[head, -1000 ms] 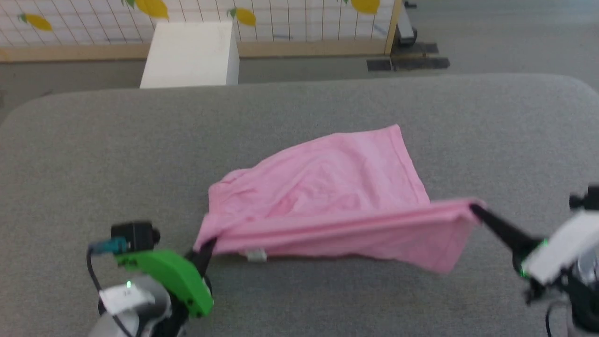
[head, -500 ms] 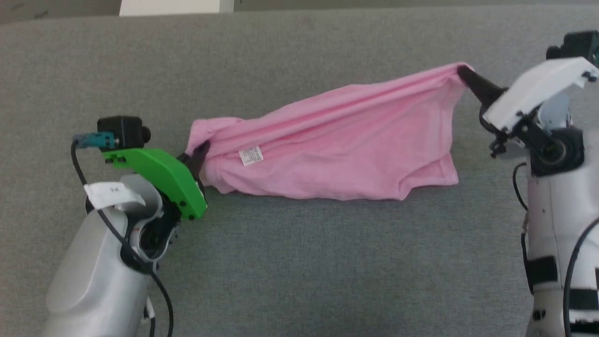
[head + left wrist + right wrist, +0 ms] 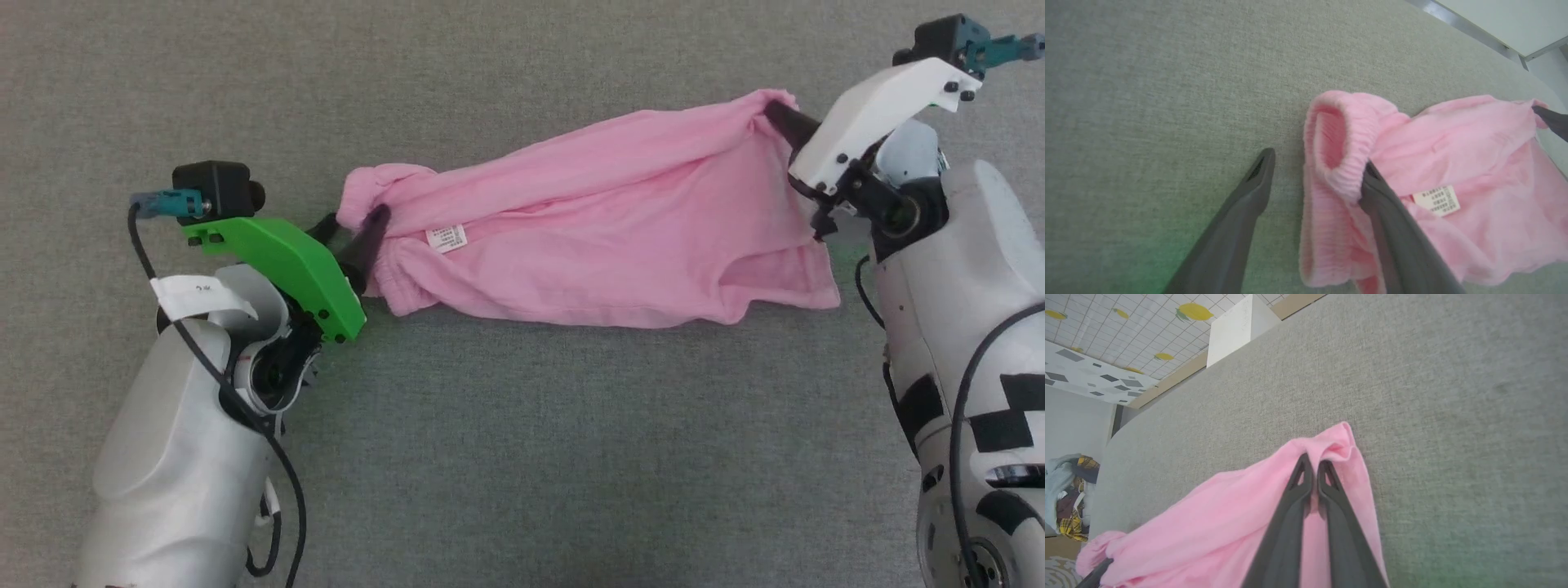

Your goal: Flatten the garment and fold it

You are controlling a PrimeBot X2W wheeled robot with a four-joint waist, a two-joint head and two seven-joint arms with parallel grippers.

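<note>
The garment [image 3: 604, 220], a pair of light pink shorts, lies stretched left to right on the grey table [image 3: 522, 457], its small white label [image 3: 446, 238] facing up. My left gripper [image 3: 351, 227] is open at the bunched waistband end. In the left wrist view that ribbed waistband [image 3: 1339, 155] sits between the spread fingers of the left gripper [image 3: 1318, 159] and drapes against the right-hand one, near the label [image 3: 1436, 200]. My right gripper [image 3: 775, 113] is shut on the garment's far right corner, and the right wrist view shows the right gripper [image 3: 1314, 460] pinching pink cloth [image 3: 1216, 522].
The grey fabric surface runs wide on all sides. Beyond its far edge, in the right wrist view, stand a white box [image 3: 1241, 326] and a lemon-patterned screen [image 3: 1126, 330]. A pile of clothes [image 3: 1065, 494] lies off the table's left end.
The head camera has tipped down, shifting the whole picture. My left gripper's fingers have spread open off the waistband. The right gripper keeps its hold, and the garment now sags onto the table.
</note>
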